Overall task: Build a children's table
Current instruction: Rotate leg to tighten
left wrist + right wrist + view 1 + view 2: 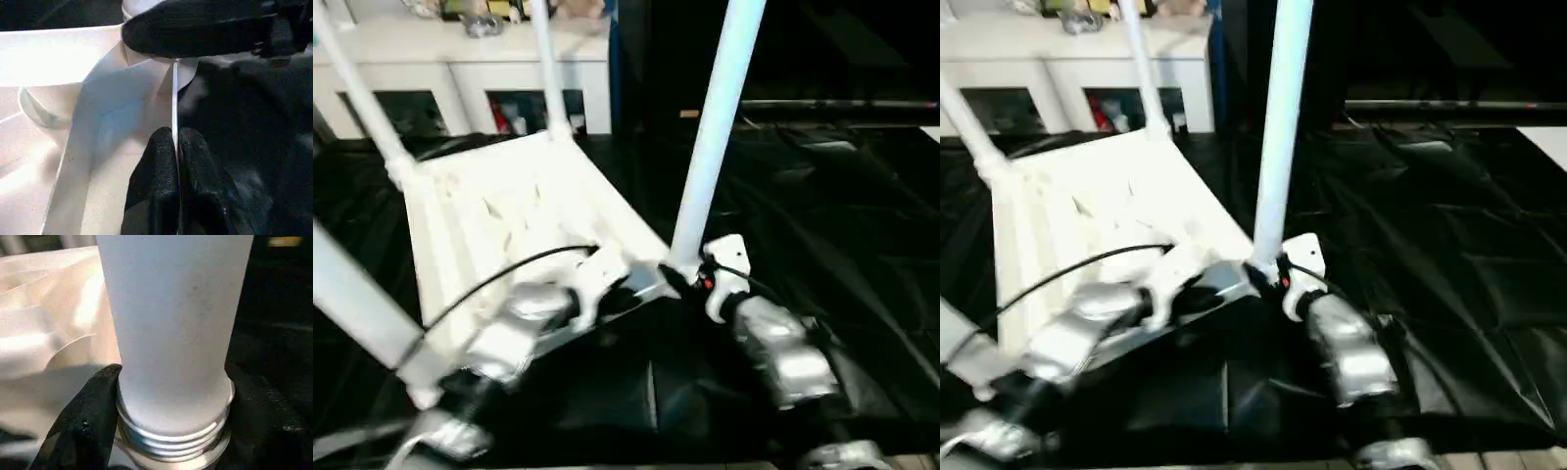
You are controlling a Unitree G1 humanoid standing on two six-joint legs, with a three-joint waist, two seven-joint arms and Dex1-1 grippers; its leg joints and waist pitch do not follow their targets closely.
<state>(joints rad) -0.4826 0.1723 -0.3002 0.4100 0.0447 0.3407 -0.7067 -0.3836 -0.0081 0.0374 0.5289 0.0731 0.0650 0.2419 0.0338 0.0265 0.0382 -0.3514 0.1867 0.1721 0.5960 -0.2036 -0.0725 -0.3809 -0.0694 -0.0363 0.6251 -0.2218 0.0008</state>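
The white table top (509, 215) lies upside down on the black cloth, with several white legs standing up from its corners. My left gripper (631, 284) is shut on the thin raised rim (174, 98) at the near edge, beside the near right corner. At that corner my right gripper (690, 279) is closed around the base of the near right leg (715, 127). Its black fingers (93, 411) press both sides of the tube, just above the leg's threaded end (171, 440). The leg stands slightly tilted.
A black cloth (822, 196) covers the work surface around the table top. A white cabinet (460, 59) with open shelves stands at the back left. A black cable (489, 279) runs over my left forearm across the table top.
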